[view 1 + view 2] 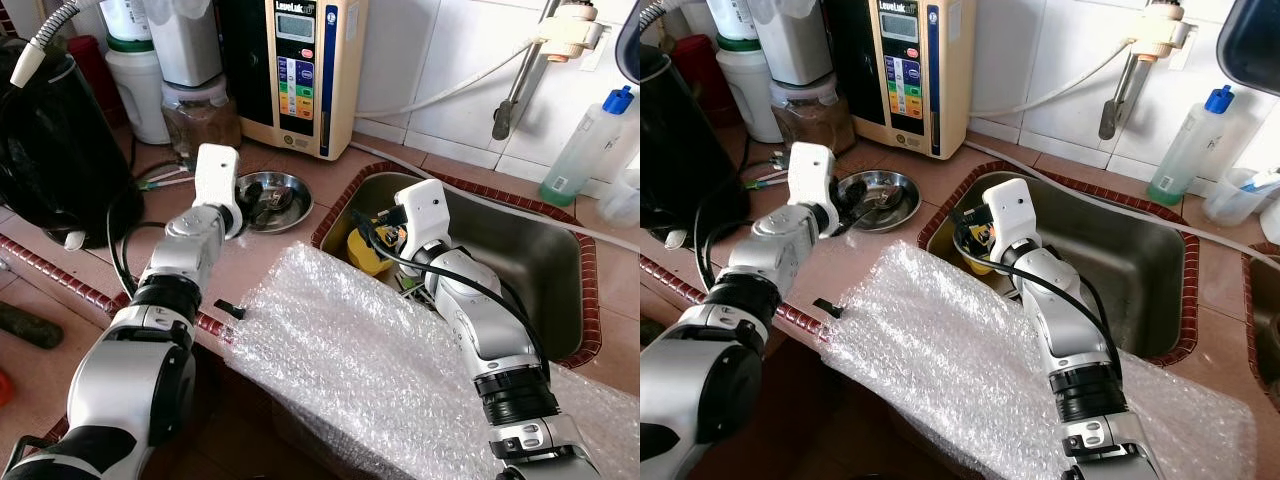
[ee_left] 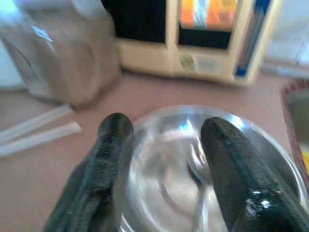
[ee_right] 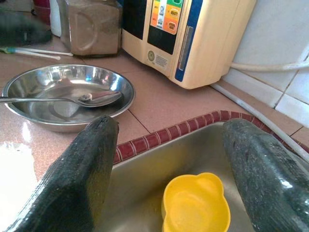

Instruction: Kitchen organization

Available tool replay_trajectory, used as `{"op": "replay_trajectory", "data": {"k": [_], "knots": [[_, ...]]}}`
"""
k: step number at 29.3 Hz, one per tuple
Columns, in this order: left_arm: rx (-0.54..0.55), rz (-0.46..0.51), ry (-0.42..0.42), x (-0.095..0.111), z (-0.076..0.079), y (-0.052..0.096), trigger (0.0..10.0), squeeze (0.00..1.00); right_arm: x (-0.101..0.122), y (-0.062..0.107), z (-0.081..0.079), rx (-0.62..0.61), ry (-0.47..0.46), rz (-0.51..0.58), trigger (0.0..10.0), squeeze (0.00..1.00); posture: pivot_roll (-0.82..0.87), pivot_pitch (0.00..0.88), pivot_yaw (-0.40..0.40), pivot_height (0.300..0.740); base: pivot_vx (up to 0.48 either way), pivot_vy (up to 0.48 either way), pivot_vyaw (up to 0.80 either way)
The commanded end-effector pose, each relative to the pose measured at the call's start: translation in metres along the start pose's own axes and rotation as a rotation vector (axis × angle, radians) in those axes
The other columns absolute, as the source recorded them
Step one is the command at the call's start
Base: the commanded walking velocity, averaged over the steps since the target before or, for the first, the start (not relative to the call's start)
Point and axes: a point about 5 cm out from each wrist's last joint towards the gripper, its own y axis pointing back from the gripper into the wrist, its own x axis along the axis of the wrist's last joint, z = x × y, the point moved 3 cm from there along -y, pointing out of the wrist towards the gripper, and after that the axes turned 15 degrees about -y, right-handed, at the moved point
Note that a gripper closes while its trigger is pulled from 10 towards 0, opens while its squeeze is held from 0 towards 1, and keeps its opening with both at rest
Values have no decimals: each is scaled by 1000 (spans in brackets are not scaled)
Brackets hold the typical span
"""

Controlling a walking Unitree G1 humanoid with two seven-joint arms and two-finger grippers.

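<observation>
We reach our left arm forward over the desk [image 1: 300, 240], its left tool [image 2: 164, 159] hovering at the near rim of the steel bowl [image 1: 270, 198], fingers spread with nothing between them. The bowl sits on the desk at 10 o'clock from the sink [image 1: 540, 260], shallow and shiny, with a spoon [image 3: 72, 100] lying inside it, handle over the rim. Our right arm bends at the elbow and hovers above the sink's left part; the right tool [image 3: 169, 174] stands wide open, empty, above a yellow cup [image 3: 195, 203]. The cup is small, glossy, with a lobed rim, resting on the sink floor. A bubble wrap sheet [image 1: 370, 350] drapes over the desk edge at 6 o'clock, under our right forearm.
</observation>
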Motion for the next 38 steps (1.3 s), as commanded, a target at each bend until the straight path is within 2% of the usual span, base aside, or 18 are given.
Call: {"op": "replay_trajectory", "data": {"k": [1,4,7,9,13,14,18,19,20,21,22,23,25,26,38], "knots": [[42,43,-23,12,-9,-1,10000,1000,-1,0,0,-1,1,0,10000,0,66,0,2,740,0,0,0],[-12,-32,-10,-1,1,-1,10000,1000,-2,-1,0,1,2,-3,10000,0,68,0,1,740,0,0,0],[-73,-143,-57,-20,12,1,10000,1000,-2,-1,0,4,3,-4,10000,0,68,0,0,740,0,0,0],[-99,-174,-73,-26,19,1,10000,1000,-2,-1,0,4,3,-4,10000,0,69,0,1,740,0,0,0],[-127,-169,-44,-26,26,1,10000,1000,-2,-1,0,2,4,-6,10000,0,67,0,2,740,0,0,0],[-161,-202,-1,-29,30,2,10000,1000,-3,-1,-1,2,3,-6,10000,0,67,0,5,740,0,0,0],[-185,-278,6,-40,32,5,10000,1000,-4,-1,-1,3,3,-7,10000,0,70,0,8,740,0,0,0],[-223,-309,26,-45,35,7,10000,1000,-4,-1,-1,2,2,-6,10000,0,71,0,11,740,0,0,0],[-238,-314,43,-46,36,7,10000,565,-4,-1,0,2,2,-6,10000,0,72,0,12,740,0,0,0],[-260,-315,71,-46,38,8,10000,0,-4,-1,0,1,2,-5,10000,0,73,0,11,740,0,0,0],[-260,-315,71,-46,38,8,10000,0,-4,-1,0,1,2,-5,10000,0,73,0,11,740,0,0,0],[-282,-320,93,-47,39,9,314,0,-3,-1,0,-1,1,-4,10000,0,76,0,11,740,0,0,0],[-293,-320,102,-48,39,10,314,0,-3,-1,0,-1,1,-4,10000,0,76,0,11,740,0,0,0],[-284,-324,105,-48,38,10,0,0,-3,-1,0,-1,1,-3,10000,0,77,0,12,740,0,0,0],[-277,-342,104,-52,35,11,0,0,-3,-2,4,-9,7,-1,10000,0,79,0,11,740,0,0,0]]}}
